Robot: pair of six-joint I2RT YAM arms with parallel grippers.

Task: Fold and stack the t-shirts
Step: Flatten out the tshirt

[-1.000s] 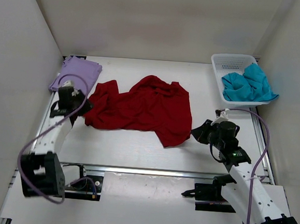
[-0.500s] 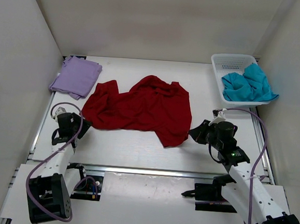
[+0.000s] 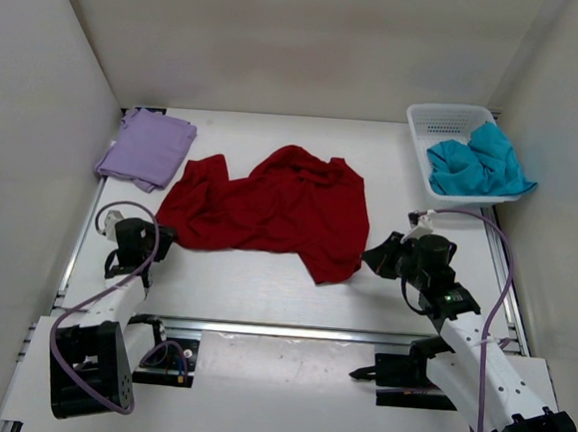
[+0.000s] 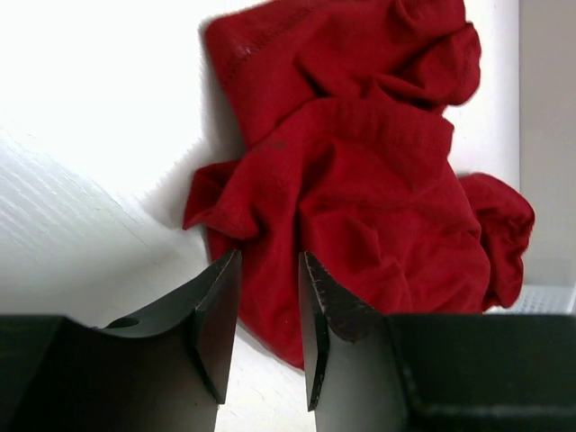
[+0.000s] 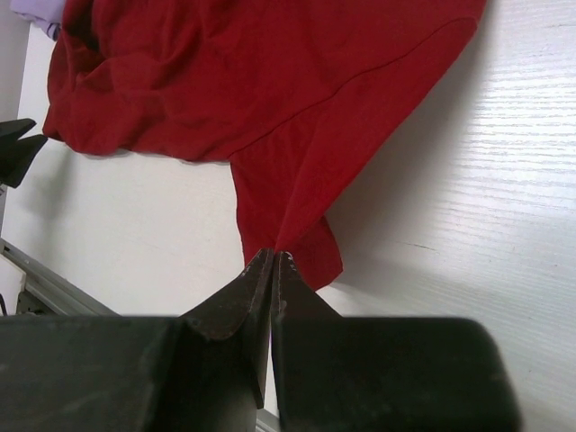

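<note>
A deep red t-shirt point(image 3: 269, 209) lies crumpled across the middle of the table. The lavender t-shirt point(image 3: 147, 148) lies folded at the back left. The teal t-shirt point(image 3: 478, 163) is bunched in the white basket point(image 3: 445, 118) at the back right. My left gripper point(image 3: 157, 241) sits low by the red shirt's left sleeve. In the left wrist view it point(image 4: 270, 270) is open, with nothing between its fingers and the red cloth point(image 4: 360, 180) just ahead. My right gripper point(image 5: 274, 256) is shut on a pinched fold at the red shirt's near right corner point(image 5: 297, 225).
Side walls close in the table on the left and right. A metal rail point(image 3: 290, 331) runs along the near edge between the arm bases. Bare white tabletop point(image 3: 234, 282) lies in front of the red shirt.
My left arm has drawn back from beside the lavender shirt to the near left, level with the red shirt's sleeve, and its jaws have narrowed. The right arm has barely shifted.
</note>
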